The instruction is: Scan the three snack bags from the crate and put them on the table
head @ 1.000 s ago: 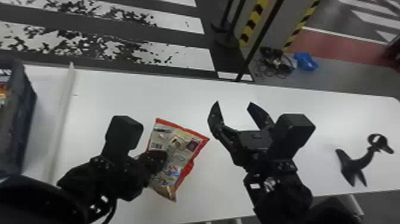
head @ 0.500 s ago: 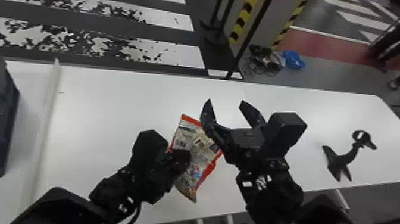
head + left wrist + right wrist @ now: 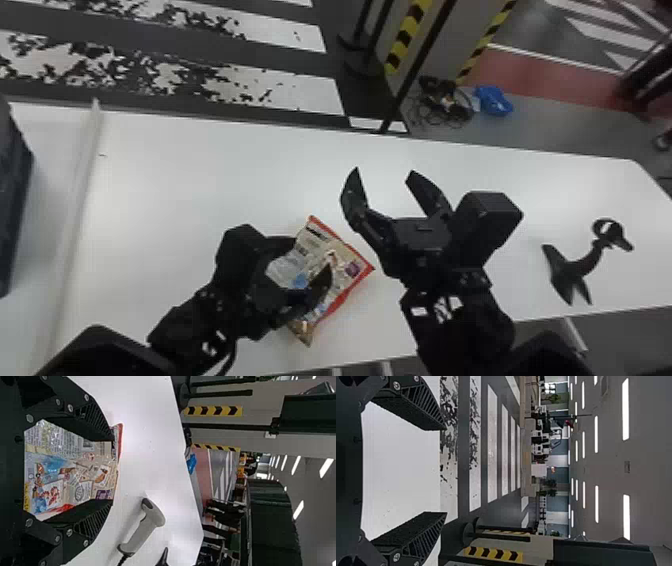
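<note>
A snack bag [image 3: 345, 265] with red edges lies slanted at mid-table, partly covered by my left gripper [image 3: 312, 256]. In the left wrist view the printed bag [image 3: 87, 469] shows between the spread fingers of the left gripper [image 3: 112, 471], its red-edged end reaching past one fingertip. My right gripper [image 3: 384, 172] stands open to the right of the bag, above the table; in its wrist view the right gripper [image 3: 445, 471] has nothing between its fingers. A grey handheld scanner [image 3: 144, 530] lies on the table. The dark crate [image 3: 14, 200] is at the far left.
The white table [image 3: 225, 165] spreads beneath both arms. A black stand [image 3: 577, 267] with a ring top is on its right part. A pale raised strip [image 3: 80, 200] runs beside the crate. Striped posts and a blue item [image 3: 492, 100] are beyond the table.
The bag and left gripper have moved right, nearer the right gripper. The left fingers have opened around the bag. The head view has shifted right, so the crate shows less.
</note>
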You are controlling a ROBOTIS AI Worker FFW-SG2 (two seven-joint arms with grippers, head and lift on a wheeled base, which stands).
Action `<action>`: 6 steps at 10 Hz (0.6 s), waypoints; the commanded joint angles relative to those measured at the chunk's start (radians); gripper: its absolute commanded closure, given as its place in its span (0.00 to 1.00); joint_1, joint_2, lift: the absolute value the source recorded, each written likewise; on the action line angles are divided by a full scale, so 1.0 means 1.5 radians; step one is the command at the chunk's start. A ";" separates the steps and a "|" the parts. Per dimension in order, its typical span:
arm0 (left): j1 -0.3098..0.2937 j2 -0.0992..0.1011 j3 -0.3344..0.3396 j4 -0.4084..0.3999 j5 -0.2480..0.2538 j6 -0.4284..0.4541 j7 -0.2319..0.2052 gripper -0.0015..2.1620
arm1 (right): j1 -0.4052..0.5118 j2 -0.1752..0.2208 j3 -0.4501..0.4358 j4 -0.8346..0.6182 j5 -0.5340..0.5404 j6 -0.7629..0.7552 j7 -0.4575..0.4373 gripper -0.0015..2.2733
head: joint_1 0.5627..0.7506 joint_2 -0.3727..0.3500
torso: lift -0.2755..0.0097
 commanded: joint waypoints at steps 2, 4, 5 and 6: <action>0.050 0.007 0.066 -0.054 -0.017 -0.065 -0.005 0.03 | 0.008 -0.004 -0.019 -0.001 -0.013 -0.008 0.000 0.06 | 0.70 0.03 | 0.64; 0.094 0.012 0.156 -0.107 0.007 -0.096 -0.013 0.02 | 0.008 -0.004 -0.020 0.002 -0.013 -0.008 0.000 0.06 | 0.70 0.03 | 0.64; 0.117 0.012 0.203 -0.130 0.029 -0.137 -0.013 0.02 | 0.008 -0.003 -0.017 0.006 -0.013 -0.008 0.000 0.06 | 0.70 0.03 | 0.64; 0.129 0.013 0.243 -0.141 0.049 -0.172 -0.014 0.02 | 0.005 -0.003 -0.012 0.013 -0.009 -0.008 0.000 0.06 | 0.70 0.06 | 0.64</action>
